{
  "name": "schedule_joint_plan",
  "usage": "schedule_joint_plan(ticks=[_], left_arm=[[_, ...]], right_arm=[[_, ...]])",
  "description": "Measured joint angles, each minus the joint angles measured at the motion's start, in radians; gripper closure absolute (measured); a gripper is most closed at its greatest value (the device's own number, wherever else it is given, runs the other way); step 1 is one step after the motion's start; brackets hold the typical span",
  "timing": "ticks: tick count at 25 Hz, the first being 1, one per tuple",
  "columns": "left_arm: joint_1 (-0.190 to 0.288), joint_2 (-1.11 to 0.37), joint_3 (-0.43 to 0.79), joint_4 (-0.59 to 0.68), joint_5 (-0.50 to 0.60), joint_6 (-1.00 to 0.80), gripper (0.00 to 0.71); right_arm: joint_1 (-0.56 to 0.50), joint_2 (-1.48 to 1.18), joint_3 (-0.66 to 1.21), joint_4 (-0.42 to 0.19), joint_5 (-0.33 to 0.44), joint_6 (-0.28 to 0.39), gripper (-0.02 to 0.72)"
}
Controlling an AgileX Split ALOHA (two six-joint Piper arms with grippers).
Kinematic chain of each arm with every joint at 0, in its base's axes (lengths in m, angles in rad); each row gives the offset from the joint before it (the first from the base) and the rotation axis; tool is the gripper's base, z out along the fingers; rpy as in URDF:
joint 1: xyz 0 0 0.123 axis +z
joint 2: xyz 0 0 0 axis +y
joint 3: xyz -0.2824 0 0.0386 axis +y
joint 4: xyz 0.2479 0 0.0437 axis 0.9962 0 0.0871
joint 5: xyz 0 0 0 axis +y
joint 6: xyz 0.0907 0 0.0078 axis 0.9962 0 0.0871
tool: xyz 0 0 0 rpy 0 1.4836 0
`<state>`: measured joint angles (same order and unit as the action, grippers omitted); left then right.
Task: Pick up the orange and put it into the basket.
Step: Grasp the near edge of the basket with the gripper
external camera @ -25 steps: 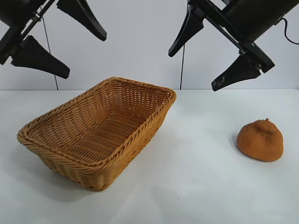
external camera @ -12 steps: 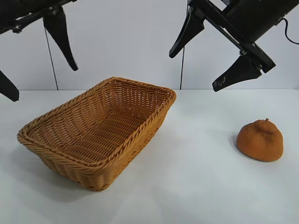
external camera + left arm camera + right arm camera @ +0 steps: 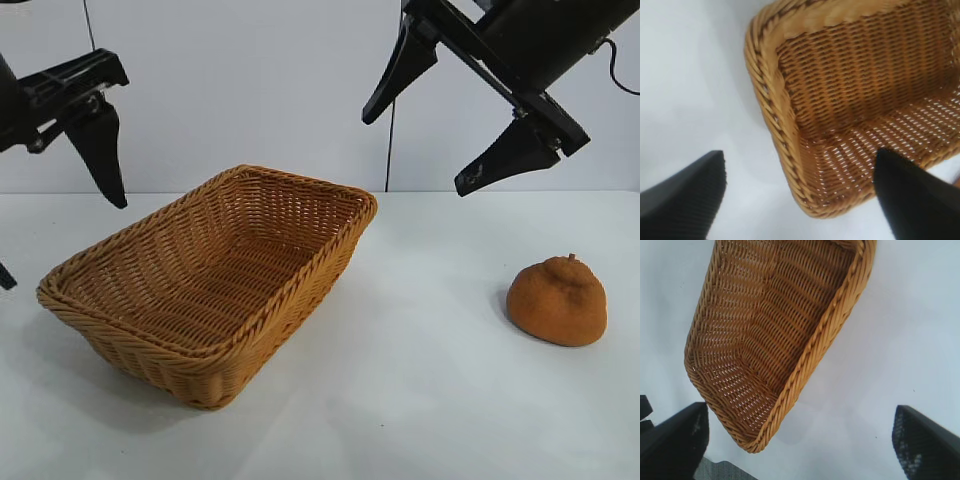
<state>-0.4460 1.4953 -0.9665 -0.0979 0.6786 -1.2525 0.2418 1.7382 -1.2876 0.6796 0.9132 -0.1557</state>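
The orange sits on the white table at the right, apart from both grippers and partly in view at the right edge of the left wrist view. The basket stands left of centre and has nothing in it. My right gripper is open and empty, high above the table between basket and orange. My left gripper is open and empty, at the far left beside the basket's left end. The left wrist view shows the basket's corner between my open fingers. The right wrist view shows the basket far below my gripper.
The white table runs back to a pale wall. A dark cable hangs down the wall behind the basket.
My left gripper has swung down and to the left, from high above the basket to beside its left end. The right arm, basket and orange have not moved.
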Motion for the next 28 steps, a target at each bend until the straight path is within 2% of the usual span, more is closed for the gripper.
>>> schedule_joint_plan(ticks=[6, 16, 20, 23, 28], left_arm=[[0.000, 0.106, 0.000, -0.003, -0.013, -0.002, 0.134], [0.000, 0.337, 0.000, -0.003, -0.155, -0.024, 0.134], [0.000, 0.363, 0.000, -0.004, -0.170, -0.054, 0.135], [0.000, 0.363, 0.000, -0.004, -0.185, -0.057, 0.205], [0.000, 0.363, 0.000, -0.004, -0.184, -0.068, 0.430]], right_arm=[[0.000, 0.000, 0.000, 0.000, 0.000, 0.000, 0.021], [0.000, 0.000, 0.000, 0.000, 0.000, 0.001, 0.021], [0.000, 0.000, 0.000, 0.000, 0.000, 0.001, 0.021], [0.000, 0.000, 0.000, 0.000, 0.000, 0.001, 0.021], [0.000, 0.000, 0.000, -0.001, 0.000, 0.001, 0.021]])
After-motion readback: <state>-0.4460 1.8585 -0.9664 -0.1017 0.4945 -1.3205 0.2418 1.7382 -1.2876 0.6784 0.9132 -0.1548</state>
